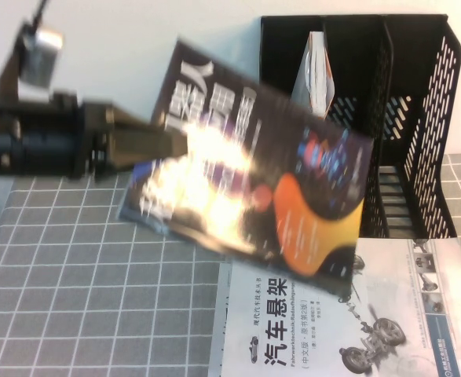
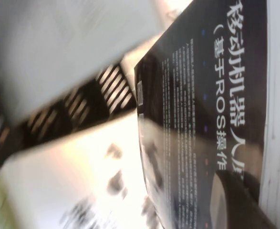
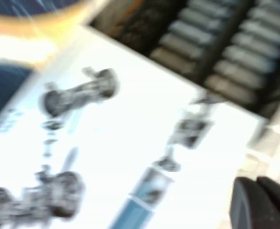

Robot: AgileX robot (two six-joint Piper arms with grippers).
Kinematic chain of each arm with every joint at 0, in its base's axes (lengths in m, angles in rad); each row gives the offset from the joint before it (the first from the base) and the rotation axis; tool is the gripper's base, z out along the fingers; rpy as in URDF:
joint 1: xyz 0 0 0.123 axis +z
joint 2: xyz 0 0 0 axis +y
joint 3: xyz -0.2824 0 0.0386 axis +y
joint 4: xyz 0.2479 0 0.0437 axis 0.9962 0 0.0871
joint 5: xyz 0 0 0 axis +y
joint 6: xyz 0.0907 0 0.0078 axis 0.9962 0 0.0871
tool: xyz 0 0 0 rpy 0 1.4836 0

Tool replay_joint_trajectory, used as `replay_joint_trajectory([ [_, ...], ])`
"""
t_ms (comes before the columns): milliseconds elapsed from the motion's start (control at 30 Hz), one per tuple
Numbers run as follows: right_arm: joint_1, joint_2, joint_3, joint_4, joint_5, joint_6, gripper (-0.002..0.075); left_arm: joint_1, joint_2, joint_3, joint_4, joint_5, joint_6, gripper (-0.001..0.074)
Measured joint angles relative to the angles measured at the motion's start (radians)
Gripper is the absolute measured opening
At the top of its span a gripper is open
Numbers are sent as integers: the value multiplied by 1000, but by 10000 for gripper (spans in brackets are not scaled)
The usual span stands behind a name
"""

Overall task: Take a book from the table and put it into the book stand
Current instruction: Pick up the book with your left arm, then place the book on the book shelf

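Observation:
My left gripper (image 1: 183, 146) comes in from the left and is shut on the edge of the book (image 1: 254, 173), a navy paperback with white characters and an orange swirl. It holds the book tilted in the air, in front of the black book stand (image 1: 418, 118) and above the table (image 1: 81, 298). In the left wrist view one dark finger (image 2: 240, 205) presses on the book's cover (image 2: 202, 119). My right gripper (image 3: 261, 202) is shut and empty, low over a white book (image 3: 144, 143) near the stand (image 3: 225, 52). The right gripper does not show in the high view.
A white book with a car-chassis drawing (image 1: 332, 322) lies flat on the table in front of the stand. A pale book (image 1: 316, 75) stands in the stand's left slot. The other slots are dark.

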Motion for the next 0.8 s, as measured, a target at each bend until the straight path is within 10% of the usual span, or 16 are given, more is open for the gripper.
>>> replay_joint_trajectory([
  [367,0,-178,-17,-639,95,583,-3,-302,55,-402,244,-234,-242,111],
  [800,0,-253,-17,-695,157,653,-3,-358,381,-776,691,-185,-600,110],
])
